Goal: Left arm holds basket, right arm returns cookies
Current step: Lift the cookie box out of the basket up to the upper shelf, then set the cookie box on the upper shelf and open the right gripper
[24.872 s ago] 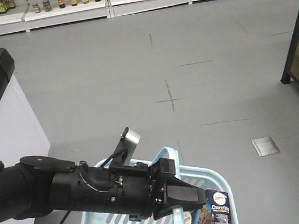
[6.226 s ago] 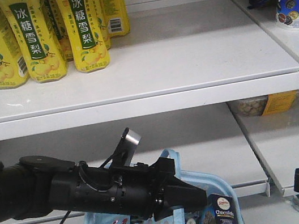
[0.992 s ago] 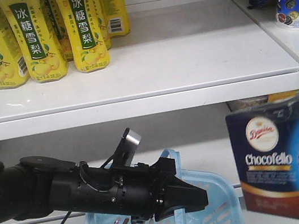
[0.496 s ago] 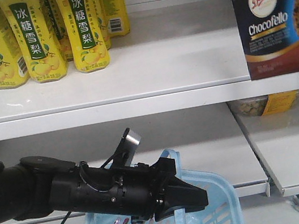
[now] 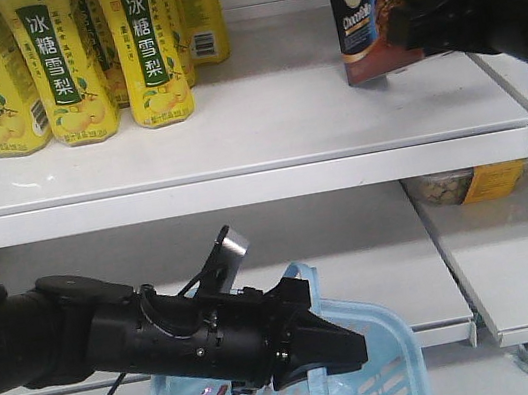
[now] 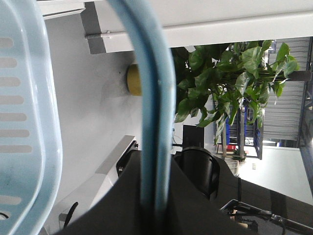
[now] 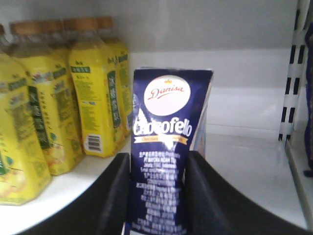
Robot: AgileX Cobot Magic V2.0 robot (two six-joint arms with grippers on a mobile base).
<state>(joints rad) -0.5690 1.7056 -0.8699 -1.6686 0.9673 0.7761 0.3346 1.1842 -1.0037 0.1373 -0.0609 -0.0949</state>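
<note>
**Item return in progress: cookie carton held over upper shelf**

Nearest: left arm [image 5: 116,344], low in the front view, its gripper [image 5: 319,345] with jaws clenched on the blue handle [image 6: 155,112] of the basket [image 5: 386,380]. The basket hangs below the lower shelf edge; what little of its inside shows holds nothing, though most is cut off by the frame.

Middle: right arm [image 5: 495,2], upper right, its gripper [image 7: 159,196] with jaws grasping the cookies [image 7: 166,147] by the broad faces. The carton stands upright, tilted slightly, just above the upper shelf [image 5: 282,123]; whether its base touches the board cannot be told.

Far: yellow drink bottles [image 5: 59,64] ranged at the left of the same shelf, well apart from the carton. Bare board lies between.

Step in hand, as judged: placing. The pick from the basket appears done. The next move calls for lowering the carton flat onto the bare board, then releasing the jaws and drawing back without tipping it.

Legible writing: carton, "Danisa" in a round white logo, "Chocofello" beneath; fine print unreadable. Bottles, "冰糖雪梨" on green vertical bands, barcode on one side.
</note>
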